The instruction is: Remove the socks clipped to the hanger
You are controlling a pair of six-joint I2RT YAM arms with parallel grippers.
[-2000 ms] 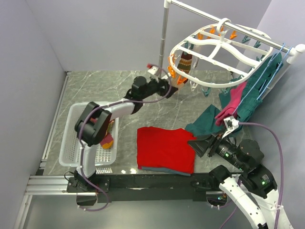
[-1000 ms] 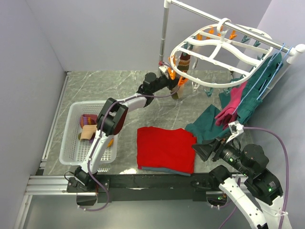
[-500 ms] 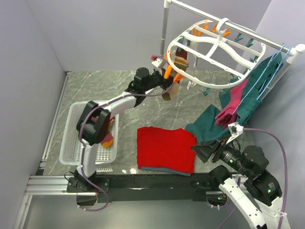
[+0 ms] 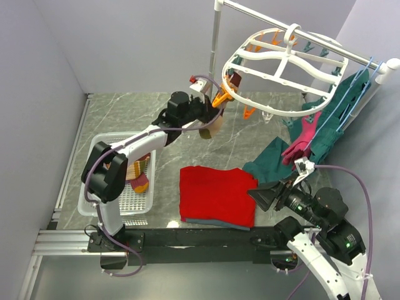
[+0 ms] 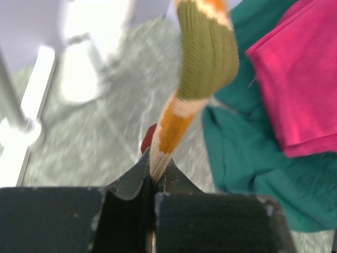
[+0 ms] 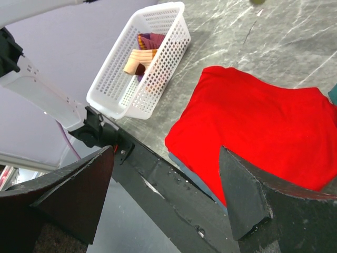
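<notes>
Top view: white hanger [image 4: 284,62] hung on the rail, upper right. Left hand [image 4: 201,120] just below its left rim, clamped on one olive-and-orange sock [image 4: 211,130]. Other socks [image 4: 139,181] lie in the basket [image 4: 131,201].
Left wrist: fingers [image 5: 131,182] pinched shut on the sock's orange end.
Right wrist: right hand [image 6: 166,158] spread wide, holding nothing, above the red cloth [image 6: 253,126].

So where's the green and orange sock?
The sock is pinched in the left gripper, in the top view just left of the white hanger, above the table.
</notes>
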